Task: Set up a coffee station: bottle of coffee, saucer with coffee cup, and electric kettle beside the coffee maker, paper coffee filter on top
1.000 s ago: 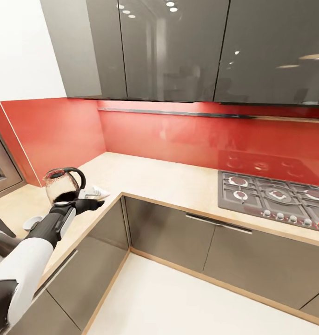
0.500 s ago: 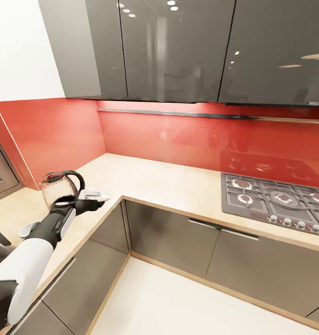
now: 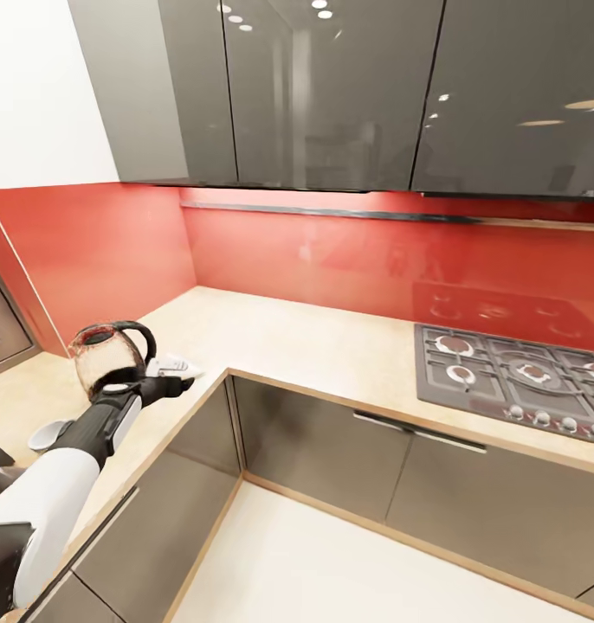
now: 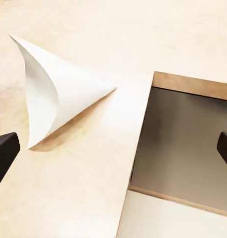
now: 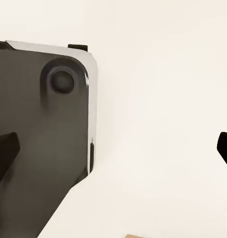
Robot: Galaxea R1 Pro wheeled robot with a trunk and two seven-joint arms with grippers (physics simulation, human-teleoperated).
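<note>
Beige countertop (image 3: pixel 280 333) wraps the kitchen corner beneath glossy grey wall cabinets (image 3: pixel 332 86) and a red backsplash (image 3: pixel 332 251), with a gas hob (image 3: pixel 513 376) set into it at right. The left gripper (image 3: pixel 171 385) hangs over the counter edge, fingers spread wide and empty, above a white paper coffee filter (image 4: pixel 54 94) lying on its side. A glass coffee pot (image 3: pixel 106 355) stands just behind the arm. The right gripper (image 5: pixel 113 148), also spread wide, faces a dark rounded panel (image 5: pixel 39 144).

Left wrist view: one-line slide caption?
Open left gripper hovering over paper coffee filter lying on beige countertop near its edge.
</note>
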